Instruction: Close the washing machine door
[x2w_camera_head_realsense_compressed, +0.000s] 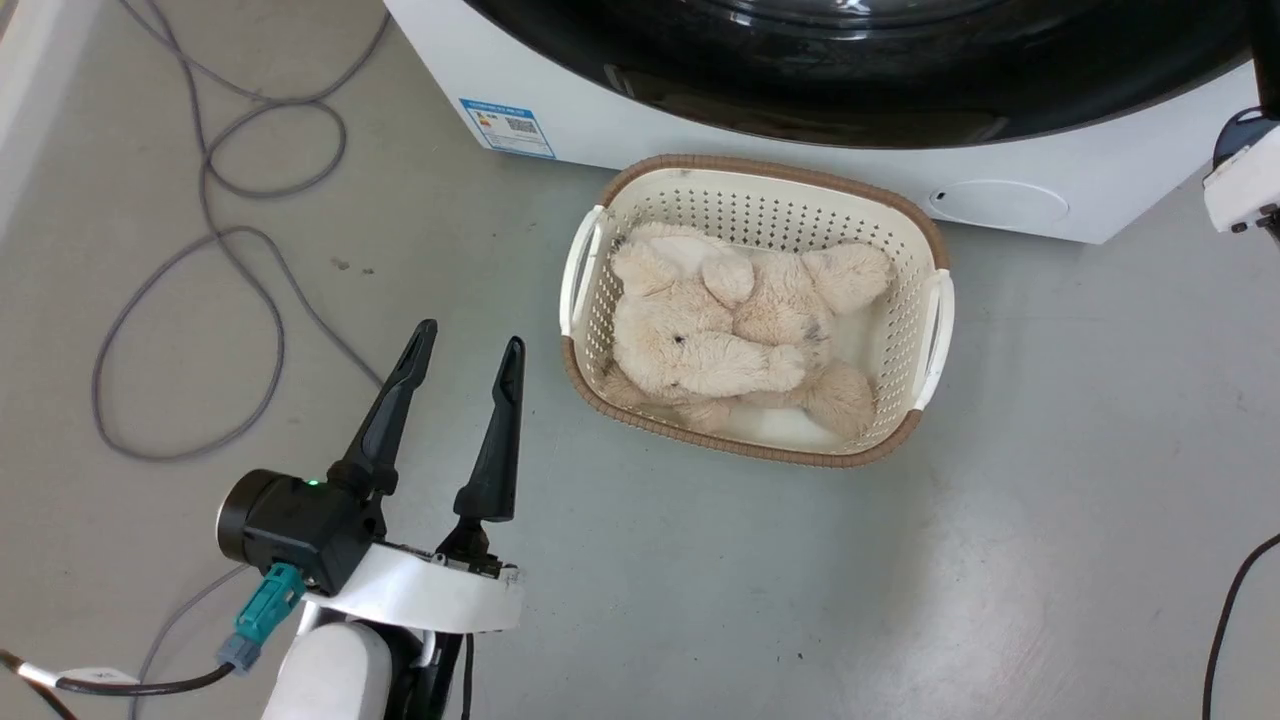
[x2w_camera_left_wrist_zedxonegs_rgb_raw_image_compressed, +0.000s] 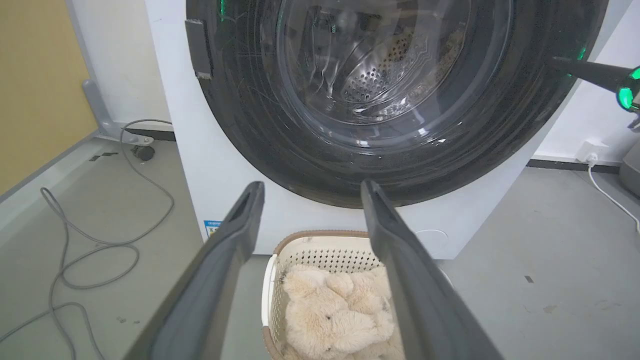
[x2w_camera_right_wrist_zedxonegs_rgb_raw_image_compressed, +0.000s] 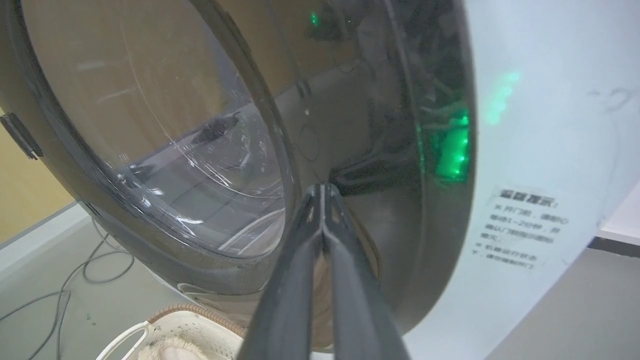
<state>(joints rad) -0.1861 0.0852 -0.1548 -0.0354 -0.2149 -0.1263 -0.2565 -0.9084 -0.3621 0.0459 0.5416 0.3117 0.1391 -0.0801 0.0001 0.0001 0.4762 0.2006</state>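
Fingers of the right gripper (x2w_camera_right_wrist_zedxonegs_rgb_raw_image_compressed: 322, 191) are lying pressed together with nothing between them, their tips appearing to be touching the black rim at the right side of the washing machine door (x2w_camera_right_wrist_zedxonegs_rgb_raw_image_compressed: 150, 130). That door is sitting flush, or nearly so, against the white front of the washing machine (x2w_camera_right_wrist_zedxonegs_rgb_raw_image_compressed: 545, 100), so the swing is looking done, with perhaps a last push to latch remaining; I cannot tell whether it is latched. Near left, the left gripper (x2w_camera_head_realsense_compressed: 471, 334) is hovering apart and empty over the floor (x2w_camera_head_realsense_compressed: 900, 600), beside the basket (x2w_camera_head_realsense_compressed: 935, 300) holding a plush toy (x2w_camera_head_realsense_compressed: 700, 340).
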